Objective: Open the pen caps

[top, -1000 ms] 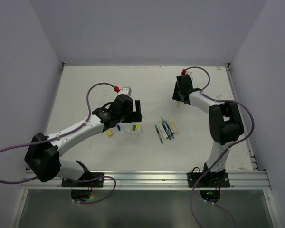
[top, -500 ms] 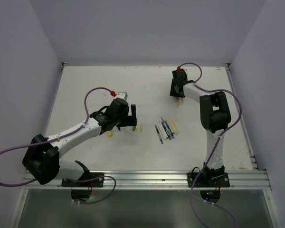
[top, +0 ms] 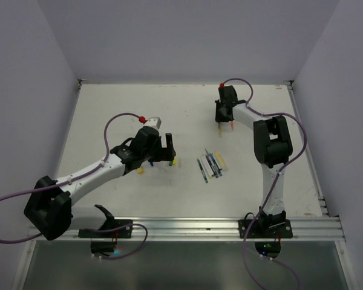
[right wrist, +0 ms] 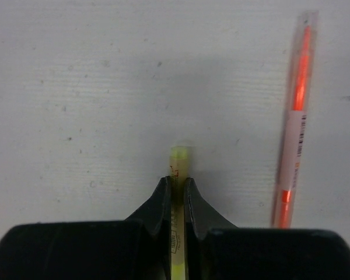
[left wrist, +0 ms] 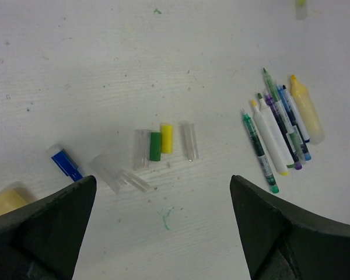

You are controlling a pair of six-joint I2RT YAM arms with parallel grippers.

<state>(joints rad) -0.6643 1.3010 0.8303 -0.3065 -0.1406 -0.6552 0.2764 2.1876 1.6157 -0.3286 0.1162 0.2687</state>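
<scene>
Right gripper (right wrist: 175, 184) clenched on yellow pen (right wrist: 179, 158) at far side of table (top: 109, 115), orange pen (right wrist: 297, 116) lying just beside, apart; left gripper (left wrist: 163, 189) spread wide, empty, above loose caps (left wrist: 161, 138) mid-table, bunched pens (left wrist: 274, 137) near them.
</scene>
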